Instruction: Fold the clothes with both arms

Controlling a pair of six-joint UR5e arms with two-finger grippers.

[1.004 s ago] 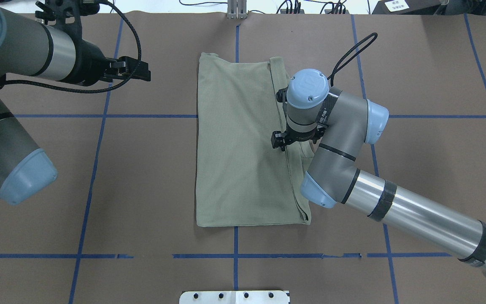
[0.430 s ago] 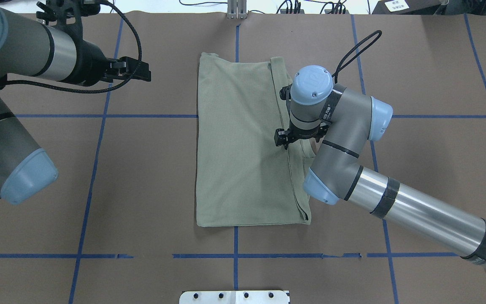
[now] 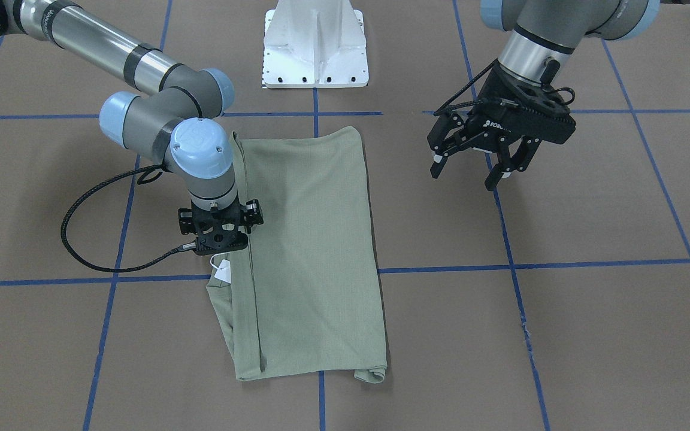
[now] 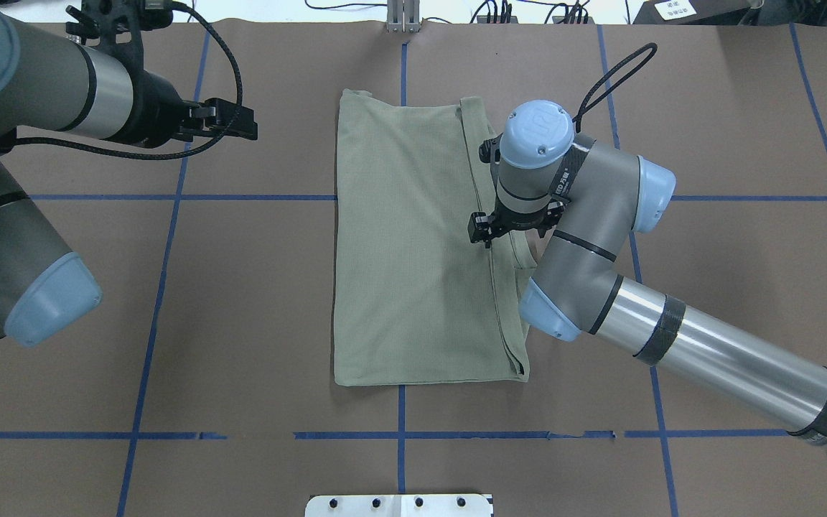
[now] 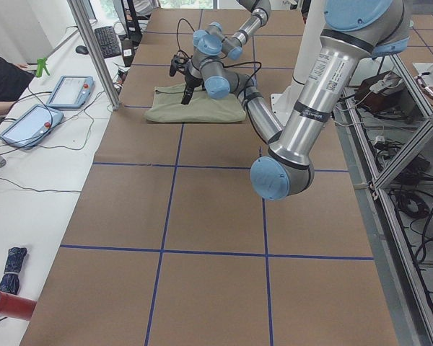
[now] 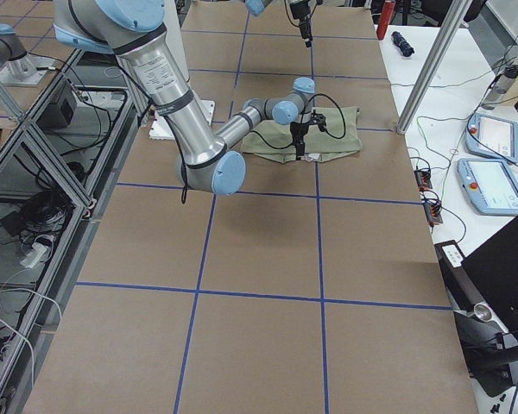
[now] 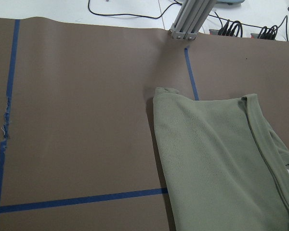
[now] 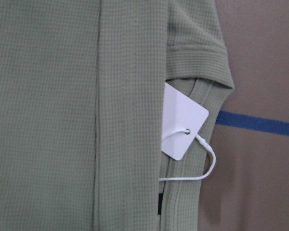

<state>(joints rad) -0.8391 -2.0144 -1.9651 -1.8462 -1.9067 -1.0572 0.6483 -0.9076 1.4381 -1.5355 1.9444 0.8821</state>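
A table covered in brown paper and marked with a grid of blue tape is seen, with a white pedestal base at its near edge by the robot. The right arm is reached across the right half of the table, its wrist turned straight down over the right edge of the shirt. The left arm is held over the far left part of the table, well apart from the cloth. The sage-green knit shirt is laid flat at the table's centre, folded into a long rectangle with a narrow folded strip along its right side. The left gripper is held above bare paper with its fingers spread apart. The right gripper is open under its own wrist. A black cable is looped in the air beside that wrist. A white hang tag on a white string is seen at the collar, just beside the folded strip.
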